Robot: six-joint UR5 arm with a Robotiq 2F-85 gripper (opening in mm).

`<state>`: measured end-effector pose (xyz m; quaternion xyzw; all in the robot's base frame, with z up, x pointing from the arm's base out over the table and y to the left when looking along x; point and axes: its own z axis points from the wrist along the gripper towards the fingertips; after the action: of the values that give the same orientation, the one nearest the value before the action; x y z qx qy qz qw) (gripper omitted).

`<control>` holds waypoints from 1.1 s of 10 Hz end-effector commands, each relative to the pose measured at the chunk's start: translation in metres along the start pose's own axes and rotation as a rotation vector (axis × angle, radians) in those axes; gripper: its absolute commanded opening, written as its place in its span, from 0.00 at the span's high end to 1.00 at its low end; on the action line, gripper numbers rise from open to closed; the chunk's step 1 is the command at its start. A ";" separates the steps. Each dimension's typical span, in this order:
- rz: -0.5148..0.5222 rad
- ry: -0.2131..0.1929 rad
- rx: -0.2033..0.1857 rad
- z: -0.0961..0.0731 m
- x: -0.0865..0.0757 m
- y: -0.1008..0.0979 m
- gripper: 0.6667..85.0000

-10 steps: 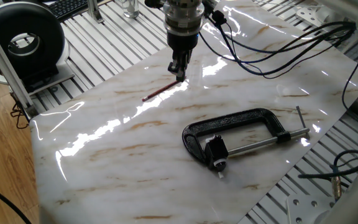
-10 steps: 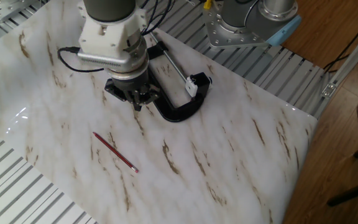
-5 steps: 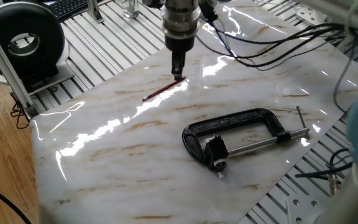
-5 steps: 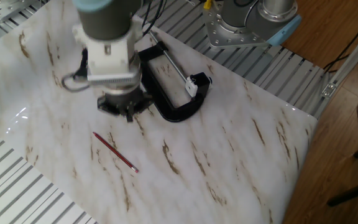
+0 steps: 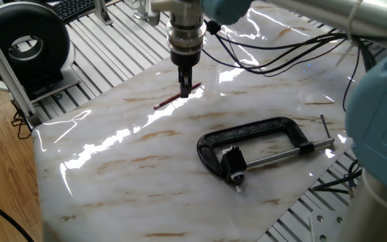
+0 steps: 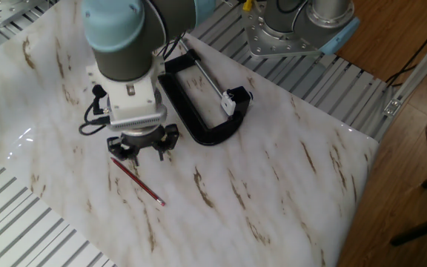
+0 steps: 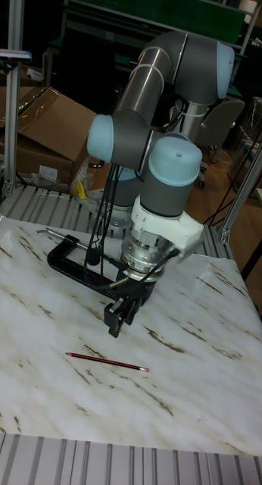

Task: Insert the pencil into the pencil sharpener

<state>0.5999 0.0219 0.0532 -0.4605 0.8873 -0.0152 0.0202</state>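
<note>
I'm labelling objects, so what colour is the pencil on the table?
Dark red; the pencil shows best in the tall fixed view.

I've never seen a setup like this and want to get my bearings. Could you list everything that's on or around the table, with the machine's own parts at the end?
Pencil: one, dark red, lying flat on the marble top near the tool.
Clamp: one, black C-shape with a silver screw rod, lying flat on the marble top, apart from the pencil.
Sharpener: one, small black block, at the clamp's screw end.
Table: one, white marble-patterned top on a slatted metal frame.
Round black device: one, beside the table's far corner.
Cardboard box: one, brown, behind the table.
Arm: one, grey with light-blue caps.
Tool: one, black, just above the pencil; open or shut cannot be told.
</note>
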 end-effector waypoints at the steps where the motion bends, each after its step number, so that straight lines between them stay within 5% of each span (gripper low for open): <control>1: -0.035 -0.043 0.018 0.007 -0.012 -0.007 0.35; 3: -0.022 -0.032 0.027 0.007 -0.010 -0.010 0.35; 5: -0.039 -0.070 0.010 0.007 -0.019 -0.005 0.32; 11: -0.245 -0.095 0.025 0.024 -0.079 -0.037 0.29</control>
<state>0.6569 0.0519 0.0359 -0.5372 0.8418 -0.0087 0.0529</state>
